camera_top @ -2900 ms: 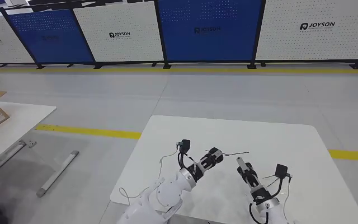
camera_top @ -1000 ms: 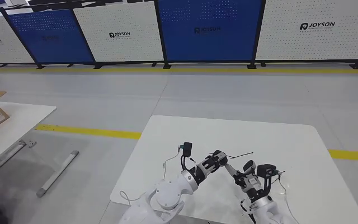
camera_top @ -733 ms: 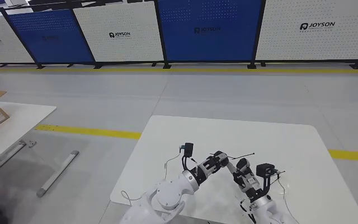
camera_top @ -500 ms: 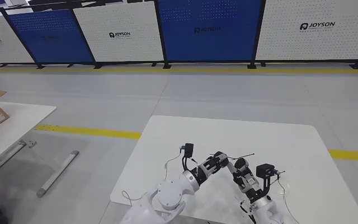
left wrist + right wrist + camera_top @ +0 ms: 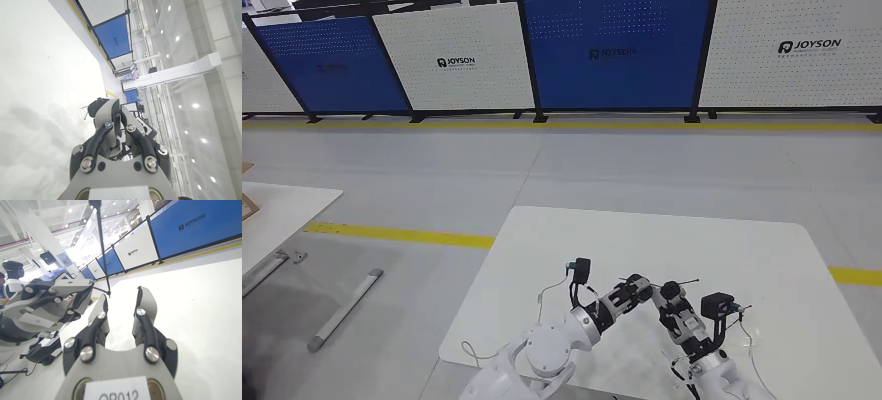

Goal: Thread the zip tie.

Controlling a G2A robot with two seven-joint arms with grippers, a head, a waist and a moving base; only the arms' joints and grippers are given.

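Note:
The zip tie is a thin black strap held in the air above the white table. My left gripper is shut on one end of it. From there the strap runs to a sharp bend, then rises as a long straight piece. My right gripper is open, with one fingertip just below that bend and nothing between its fingers. From above, the left gripper and right gripper sit close together around the table's middle, with the zip tie sticking out to the right. My left gripper's fingers are pressed together.
The table top spreads bare around both arms, with its far edge and right edge well away. A second white table stands off to the left. Blue and white panel fences line the floor beyond a yellow line.
My right gripper has swung left and closed in on the left gripper. The left gripper has shifted slightly to the right with the zip tie.

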